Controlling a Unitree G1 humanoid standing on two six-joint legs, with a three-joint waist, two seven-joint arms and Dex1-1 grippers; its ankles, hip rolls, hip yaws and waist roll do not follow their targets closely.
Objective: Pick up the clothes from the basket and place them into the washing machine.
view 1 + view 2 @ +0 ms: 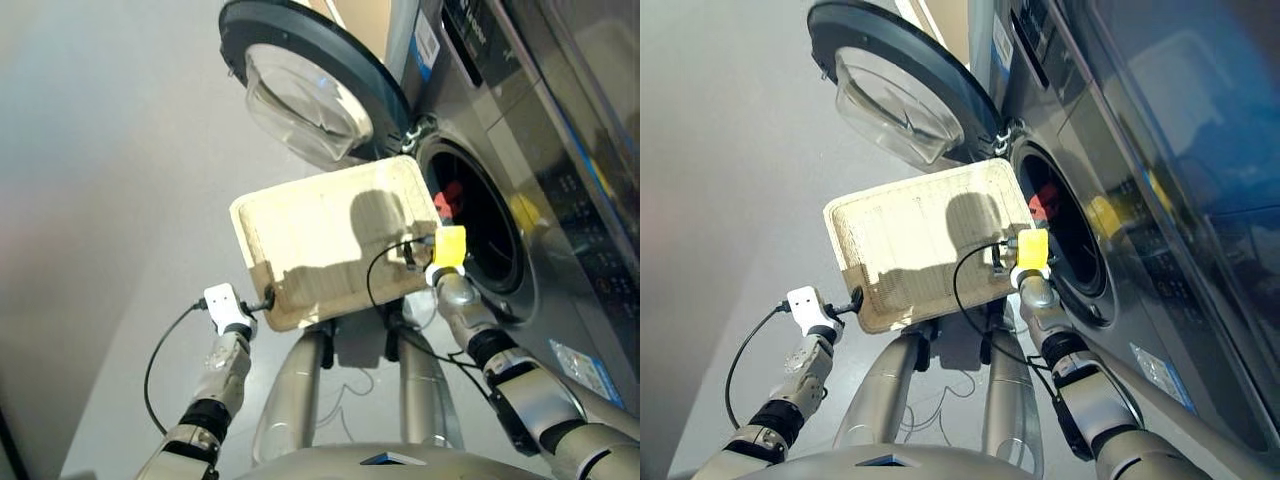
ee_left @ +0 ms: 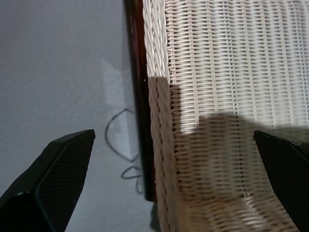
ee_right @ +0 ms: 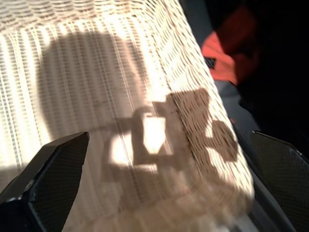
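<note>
1. the basket (image 1: pixel 330 235) sits in front of the washing machine (image 1: pixel 520 130), its far corner at the lower rim of the porthole; seen from the head, the porthole lies at about 2 o'clock from the basket's middle.
2. no garment shows on the basket's woven floor; sunlight and a shadow fall across it.
3. the coral red garment (image 1: pixel 452 194) lies inside the drum, just past the basket's far edge; in the right wrist view it shows as an orange-red patch (image 3: pixel 227 48) against the dark drum. the other clothes cannot be made out.
4. the round glass door (image 1: pixel 305 85) stands swung wide, at about 12 o'clock from the basket.
5. the left gripper (image 2: pixel 174 179) straddles the basket's near left rim, fingers spread wide, one outside over the grey floor (image 1: pixel 110 180), one over the weave; released, grasping nothing.
6. the right gripper (image 3: pixel 169 183) is at the basket's near right edge beside the porthole, fingers spread wide either side of the rim, released.
</note>
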